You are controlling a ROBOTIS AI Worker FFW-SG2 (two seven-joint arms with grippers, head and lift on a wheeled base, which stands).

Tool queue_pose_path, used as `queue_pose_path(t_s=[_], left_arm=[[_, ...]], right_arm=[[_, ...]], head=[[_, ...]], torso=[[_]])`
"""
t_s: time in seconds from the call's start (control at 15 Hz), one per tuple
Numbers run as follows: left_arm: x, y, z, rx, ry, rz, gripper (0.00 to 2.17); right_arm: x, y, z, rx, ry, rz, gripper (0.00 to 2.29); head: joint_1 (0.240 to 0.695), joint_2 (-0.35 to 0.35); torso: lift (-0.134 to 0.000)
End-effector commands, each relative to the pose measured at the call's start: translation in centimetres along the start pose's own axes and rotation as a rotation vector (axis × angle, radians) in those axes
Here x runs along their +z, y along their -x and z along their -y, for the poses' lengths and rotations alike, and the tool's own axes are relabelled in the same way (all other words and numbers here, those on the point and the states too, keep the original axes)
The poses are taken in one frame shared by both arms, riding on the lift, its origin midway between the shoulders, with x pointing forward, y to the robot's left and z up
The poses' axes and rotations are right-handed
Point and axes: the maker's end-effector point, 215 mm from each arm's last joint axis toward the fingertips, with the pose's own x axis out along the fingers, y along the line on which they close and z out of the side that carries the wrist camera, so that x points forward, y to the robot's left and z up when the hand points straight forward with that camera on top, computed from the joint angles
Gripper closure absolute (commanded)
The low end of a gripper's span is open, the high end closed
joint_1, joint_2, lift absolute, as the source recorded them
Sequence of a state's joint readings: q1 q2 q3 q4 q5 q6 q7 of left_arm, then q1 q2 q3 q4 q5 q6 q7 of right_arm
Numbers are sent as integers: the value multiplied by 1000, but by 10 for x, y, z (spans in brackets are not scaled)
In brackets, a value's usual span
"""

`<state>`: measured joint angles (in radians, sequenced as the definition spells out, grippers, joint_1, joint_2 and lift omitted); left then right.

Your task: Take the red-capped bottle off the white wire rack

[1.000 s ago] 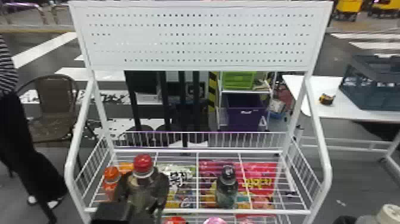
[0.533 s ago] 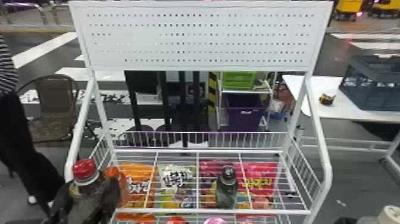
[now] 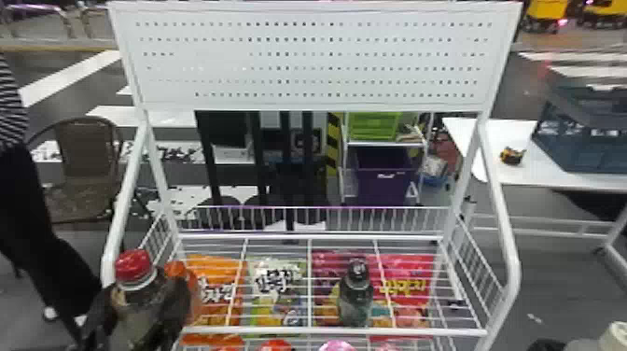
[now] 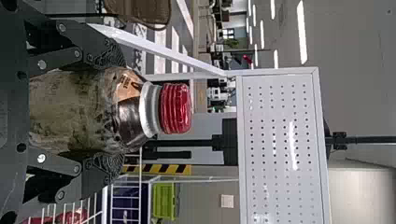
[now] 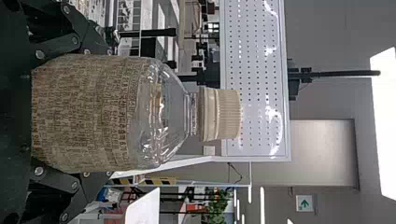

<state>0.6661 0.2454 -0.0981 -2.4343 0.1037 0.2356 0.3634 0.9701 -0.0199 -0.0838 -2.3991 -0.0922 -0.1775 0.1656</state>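
My left gripper (image 3: 135,317) is at the head view's lower left, shut on the red-capped bottle (image 3: 133,275), upright at the front left corner of the white wire rack (image 3: 326,331). In the left wrist view, the fingers of my left gripper (image 4: 109,112) press both sides of the red-capped bottle (image 4: 175,108) below its neck. My right gripper (image 5: 100,112) is shut on a clear bottle (image 5: 88,112) with a beige cap; that cap (image 3: 615,333) is at the head view's bottom right corner.
An orange-capped bottle (image 3: 189,289) stands just right of the held one, partly hidden. A dark-capped bottle (image 3: 355,294) stands further right on the rack. Colourful bags (image 3: 275,289) lie under the wires. The rack's side posts (image 3: 506,233) rise to a perforated panel (image 3: 308,60).
The left gripper and red-capped bottle moved left and toward the robot from between the rack's bottles, then slightly further left to right shift back. The right arm's cap moved little.
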Motion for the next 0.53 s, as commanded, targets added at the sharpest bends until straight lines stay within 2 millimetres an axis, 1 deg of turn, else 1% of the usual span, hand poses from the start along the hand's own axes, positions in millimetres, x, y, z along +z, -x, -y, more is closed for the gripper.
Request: queue_pose_path(t_s=[0.0, 0.47], left_arm=[[0, 0, 0, 0, 0, -1, 2142], [-5, 1, -2, 7, -2, -11, 2142]], right_arm=[[1, 0, 0, 0, -1, 2, 836], [-1, -1, 0, 0, 0, 0, 836]], head=[[499, 0], [499, 0]], torso=[[0], [0]])
